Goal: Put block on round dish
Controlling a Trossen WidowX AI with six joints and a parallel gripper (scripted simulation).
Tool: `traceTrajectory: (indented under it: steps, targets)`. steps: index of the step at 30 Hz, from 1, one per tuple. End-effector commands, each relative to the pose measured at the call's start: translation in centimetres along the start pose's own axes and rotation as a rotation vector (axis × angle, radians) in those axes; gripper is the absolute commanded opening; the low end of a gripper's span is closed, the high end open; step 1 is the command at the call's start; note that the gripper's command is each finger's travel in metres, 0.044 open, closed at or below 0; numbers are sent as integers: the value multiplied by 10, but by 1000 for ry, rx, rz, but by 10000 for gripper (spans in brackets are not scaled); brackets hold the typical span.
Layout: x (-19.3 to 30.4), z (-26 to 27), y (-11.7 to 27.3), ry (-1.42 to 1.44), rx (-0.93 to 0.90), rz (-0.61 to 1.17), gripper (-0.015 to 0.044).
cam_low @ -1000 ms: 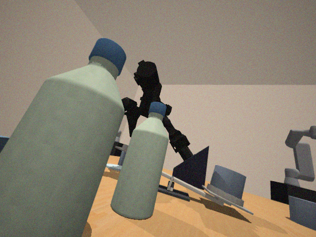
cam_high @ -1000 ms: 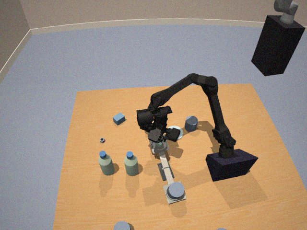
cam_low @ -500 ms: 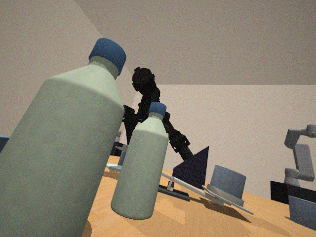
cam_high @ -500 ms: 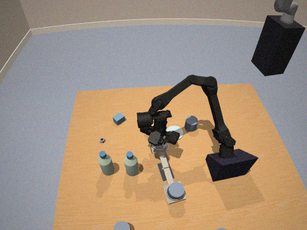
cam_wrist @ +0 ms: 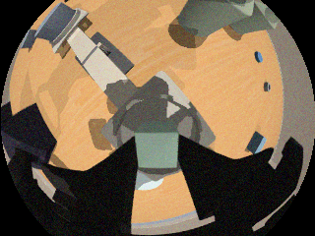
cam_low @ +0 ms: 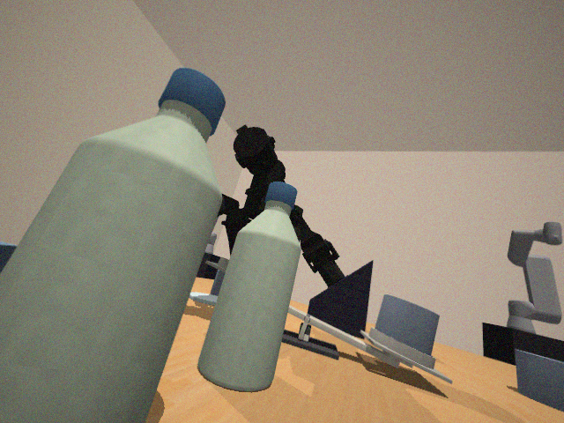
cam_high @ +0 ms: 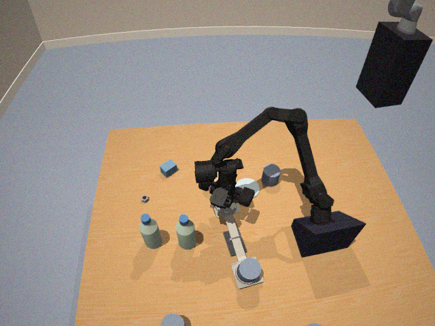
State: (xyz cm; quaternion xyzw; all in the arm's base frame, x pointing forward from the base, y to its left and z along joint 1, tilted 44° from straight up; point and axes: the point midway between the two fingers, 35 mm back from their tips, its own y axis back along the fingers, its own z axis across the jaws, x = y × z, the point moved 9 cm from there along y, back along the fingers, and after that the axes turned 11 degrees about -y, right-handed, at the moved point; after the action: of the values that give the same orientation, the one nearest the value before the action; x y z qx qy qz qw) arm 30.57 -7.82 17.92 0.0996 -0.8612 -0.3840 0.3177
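The white balance beam point(cam_high: 233, 229) point(cam_low: 328, 328) point(cam_wrist: 100, 69) slopes down toward the end where a blue-grey cup point(cam_high: 249, 269) point(cam_low: 406, 321) point(cam_wrist: 56, 24) stands upright. The other end has no cup on it. My gripper point(cam_high: 232, 203) point(cam_wrist: 157, 140) is low over that end, with its fingertips against both sides of a green block point(cam_wrist: 157, 151), shut on it. Whether the block still touches the pan is hidden. The pale round dish point(cam_high: 247, 185) point(cam_low: 204, 298) point(cam_wrist: 149, 184) lies beyond the gripper. A blue-grey cup point(cam_high: 271, 174) stands beside the dish, not above it.
Two green bottles with blue caps point(cam_high: 151, 233) point(cam_high: 185, 235) stand left of the balance. A blue box point(cam_high: 168, 168) point(cam_wrist: 256, 143) and a small nut point(cam_high: 144, 198) point(cam_wrist: 267, 87) lie farther back. More blue-grey cylinders point(cam_high: 172, 320) show at the near edge of the top view.
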Motion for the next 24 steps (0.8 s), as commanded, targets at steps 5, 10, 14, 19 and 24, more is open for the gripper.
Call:
traceTrajectory:
  steps: [5, 10, 14, 19, 24]
  targets:
    - [-1, -1, 7, 4, 2, 2, 0]
    - [-4, -2, 33, 4, -1, -1, 0]
    - [-4, -2, 54, 4, -2, -1, 0]
    - [-2, -1, 80, 5, -2, 0, 0]
    - [-1, 0, 94, 5, -1, 2, 0]
